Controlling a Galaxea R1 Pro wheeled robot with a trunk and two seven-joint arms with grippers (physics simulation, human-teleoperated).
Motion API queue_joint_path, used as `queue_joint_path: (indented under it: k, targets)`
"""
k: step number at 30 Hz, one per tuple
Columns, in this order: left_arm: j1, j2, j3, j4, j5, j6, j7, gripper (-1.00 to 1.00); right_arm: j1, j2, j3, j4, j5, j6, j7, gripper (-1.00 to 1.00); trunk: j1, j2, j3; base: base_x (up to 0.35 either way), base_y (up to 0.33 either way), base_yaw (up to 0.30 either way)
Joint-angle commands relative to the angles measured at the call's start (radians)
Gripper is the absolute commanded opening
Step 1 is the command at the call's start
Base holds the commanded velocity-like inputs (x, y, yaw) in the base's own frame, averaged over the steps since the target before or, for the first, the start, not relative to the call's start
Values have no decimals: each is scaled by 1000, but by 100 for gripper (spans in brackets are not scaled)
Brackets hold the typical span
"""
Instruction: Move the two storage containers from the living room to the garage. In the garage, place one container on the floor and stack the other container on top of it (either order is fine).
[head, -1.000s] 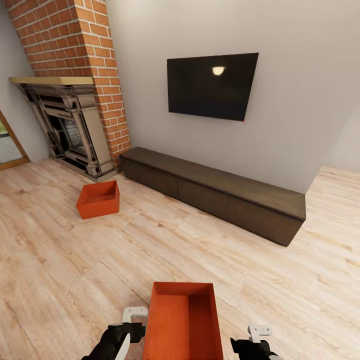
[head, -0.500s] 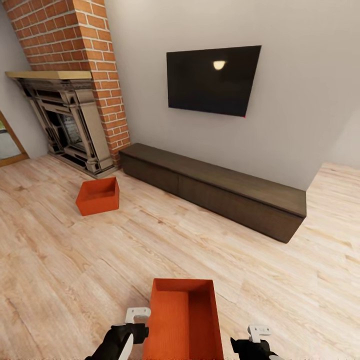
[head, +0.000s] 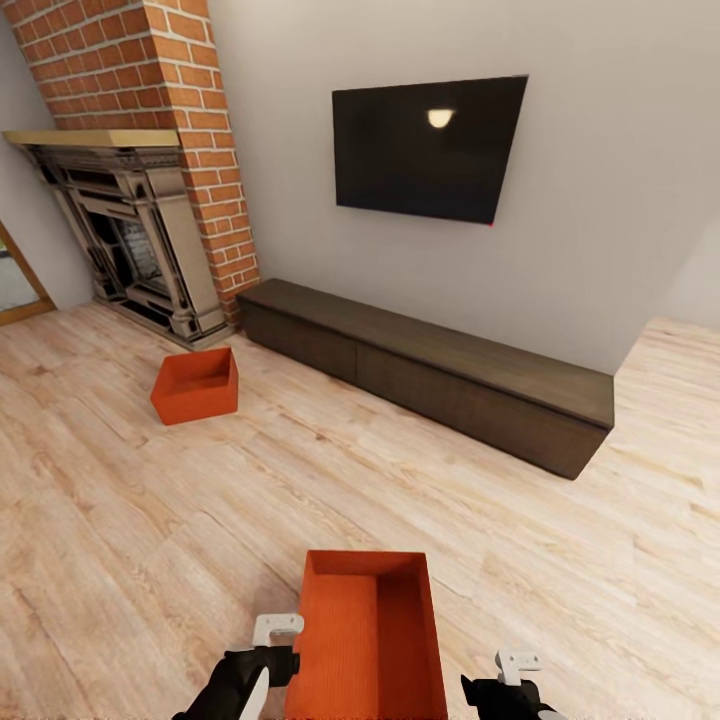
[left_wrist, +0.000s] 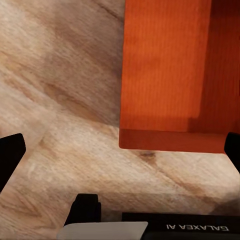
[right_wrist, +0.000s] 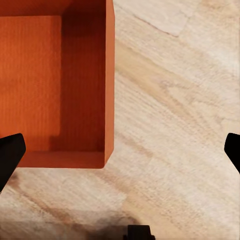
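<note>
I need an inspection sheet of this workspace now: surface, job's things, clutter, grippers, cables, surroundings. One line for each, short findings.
Surface: light wood plank floor, living room.
Job's things: near container sits on the floor between the two arms, open top up, nothing seen inside; far container sits on the floor near the fireplace, apart from it.
Clutter: nothing seen.
Grippers: left gripper beside the near container's left wall, right gripper to its right, apart from it; both open, neither holds anything.
Cables: nothing seen.
Surroundings: brick chimney, wall TV, long dark low cabinet along the wall.
</note>
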Motion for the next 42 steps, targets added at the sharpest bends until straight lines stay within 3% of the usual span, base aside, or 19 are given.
queue_joint_path:
  k: [1,11,26,42]
  targets:
    - [0,0,0,-2,-2,5,3,100,0,0,0,-2,-5,6,3,100,0,0,-3,0,0,0]
    - [0,12,1,-2,-4,2,3,100,0,0,-2,-6,8,3,-7,100,0,0,-19,0,0,0]
    - [0,3,-1,-2,0,-14,3,100,-3,0,-1,-66,12,0,2,100,0,0,-43,0,0,0]
    - [0,4,1,-2,2,-33,3,100,-3,0,1,-68,15,0,2,100,0,0,-69,0,0,0]
